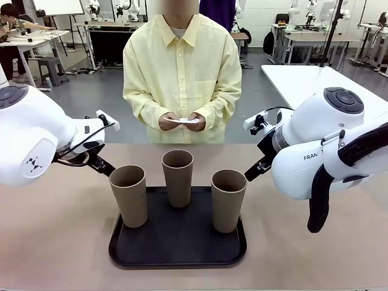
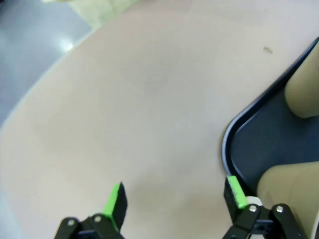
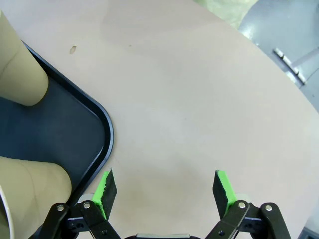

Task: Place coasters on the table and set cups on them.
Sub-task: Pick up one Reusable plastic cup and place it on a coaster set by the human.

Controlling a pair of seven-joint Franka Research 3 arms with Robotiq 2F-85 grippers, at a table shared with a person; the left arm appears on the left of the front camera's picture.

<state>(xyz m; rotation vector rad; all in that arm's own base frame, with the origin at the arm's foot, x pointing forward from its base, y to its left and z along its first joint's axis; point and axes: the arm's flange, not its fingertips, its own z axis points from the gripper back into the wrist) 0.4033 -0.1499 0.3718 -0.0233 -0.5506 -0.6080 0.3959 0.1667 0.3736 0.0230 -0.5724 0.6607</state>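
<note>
Beige table (image 1: 60, 254) holds black tray (image 1: 176, 254) of cups (image 1: 177, 176); left claw (image 2: 174, 191) and right claw (image 3: 163, 181) gape.

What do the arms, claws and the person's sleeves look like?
The left arm and right arm are glossy white rounded shells; the right bears dark FRAN lettering and a thick black cable sheath, the left a thin black cable. The left claw and right claw are black linkages with green pads. The person wears a pale yellow long-sleeved button shirt.
</note>
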